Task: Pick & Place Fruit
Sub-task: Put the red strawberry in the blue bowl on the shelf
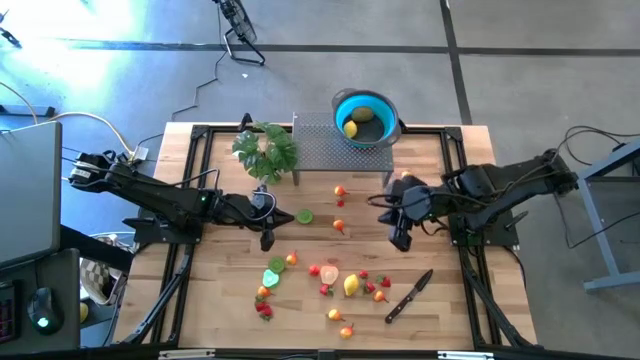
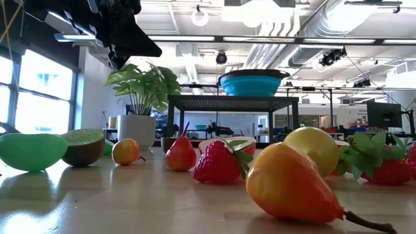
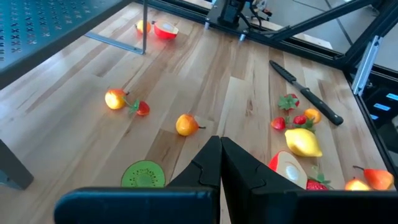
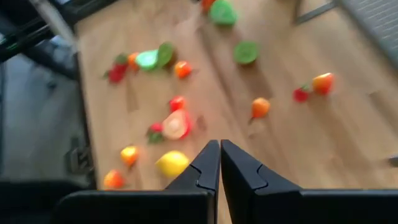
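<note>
Wooden table [image 1: 440,170] strewn with fruit [image 1: 351,285], grey concrete floor around; both arms' fingers clenched, empty.

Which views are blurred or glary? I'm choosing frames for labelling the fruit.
Right wrist view: motion-smeared, the fruit soft blobs, though the lemon is still recognisable. Left wrist view: sharp; the knife and kiwi half are crisp. Low view: bright windows on the left, arm a dark silhouette, the nearest pear slightly soft. High view: glare on the floor at upper left; the table evenly lit.
</note>
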`<state>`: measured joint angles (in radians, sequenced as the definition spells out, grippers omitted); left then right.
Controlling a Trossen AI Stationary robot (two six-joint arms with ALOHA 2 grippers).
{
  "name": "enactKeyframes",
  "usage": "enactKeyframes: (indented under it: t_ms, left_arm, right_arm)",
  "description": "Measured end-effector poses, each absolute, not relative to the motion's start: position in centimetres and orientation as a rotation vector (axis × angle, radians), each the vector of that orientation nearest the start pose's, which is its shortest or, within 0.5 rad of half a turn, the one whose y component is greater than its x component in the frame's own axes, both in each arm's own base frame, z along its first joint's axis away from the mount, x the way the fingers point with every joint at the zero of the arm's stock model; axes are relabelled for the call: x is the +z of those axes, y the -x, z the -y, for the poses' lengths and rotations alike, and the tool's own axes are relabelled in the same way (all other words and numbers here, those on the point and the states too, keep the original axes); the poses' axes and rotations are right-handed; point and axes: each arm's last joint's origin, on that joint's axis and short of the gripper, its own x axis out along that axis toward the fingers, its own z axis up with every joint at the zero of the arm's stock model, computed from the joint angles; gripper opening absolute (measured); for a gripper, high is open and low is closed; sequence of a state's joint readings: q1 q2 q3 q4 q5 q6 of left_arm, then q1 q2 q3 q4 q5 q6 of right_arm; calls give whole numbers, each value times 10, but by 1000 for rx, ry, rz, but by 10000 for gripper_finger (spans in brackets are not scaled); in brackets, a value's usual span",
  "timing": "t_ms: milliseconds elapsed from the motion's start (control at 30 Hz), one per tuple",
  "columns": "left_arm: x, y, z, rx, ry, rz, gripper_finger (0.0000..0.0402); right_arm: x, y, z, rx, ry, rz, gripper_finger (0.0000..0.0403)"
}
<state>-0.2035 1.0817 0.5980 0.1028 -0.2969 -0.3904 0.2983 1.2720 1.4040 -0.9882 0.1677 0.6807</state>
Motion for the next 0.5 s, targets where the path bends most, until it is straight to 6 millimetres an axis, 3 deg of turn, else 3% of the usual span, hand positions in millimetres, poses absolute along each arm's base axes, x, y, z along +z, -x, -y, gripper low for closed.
enactKeyframes:
  t_ms: [233, 500]
  left_arm:
    - [240, -226, 38, 162, 291, -345, 0]
    - [240, -226, 38, 162, 291, -345, 0]
  right_arm:
    - [374, -227, -79, -16, -473, -902, 7]
    - [369, -222, -84, -2, -481, -988, 7]
